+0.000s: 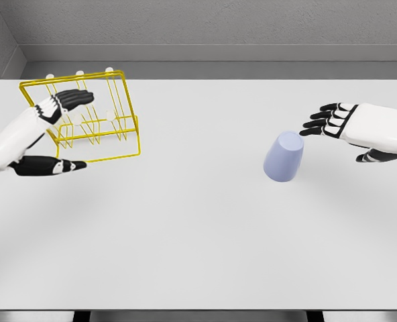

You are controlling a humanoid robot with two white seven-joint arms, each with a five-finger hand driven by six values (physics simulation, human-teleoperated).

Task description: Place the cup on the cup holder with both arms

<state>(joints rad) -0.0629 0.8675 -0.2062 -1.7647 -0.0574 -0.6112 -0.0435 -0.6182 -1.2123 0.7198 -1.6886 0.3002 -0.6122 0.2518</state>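
left robot hand (pixel 51 137) is seen at the left side of the white table (pixel 198 255), its white forearm entering from the lower left edge. its black fingers (pixel 74 98) are spread wide, with the thumb (pixel 51 166) held well below them, and nothing is clamped. the upper fingers are seen over the wires of the yellow wire cup holder rack (pixel 98 117); whether contact is made cannot be told. the rack is tilted, with its open frame leaning toward the far left corner of the table and small white-tipped pegs visible along its top and inside.

right robot hand (pixel 339 127) is seen at the right side, its white arm entering from the right edge. its fingers are extended and held apart, pointing left, and nothing is gripped. the fingertips (pixel 308 131) are placed just beside the top of the pale lavender plastic cup (pixel 284 157); touching cannot be confirmed.

the cup is stood upside down on the table, slightly leaned, right of centre and well apart from the rack.
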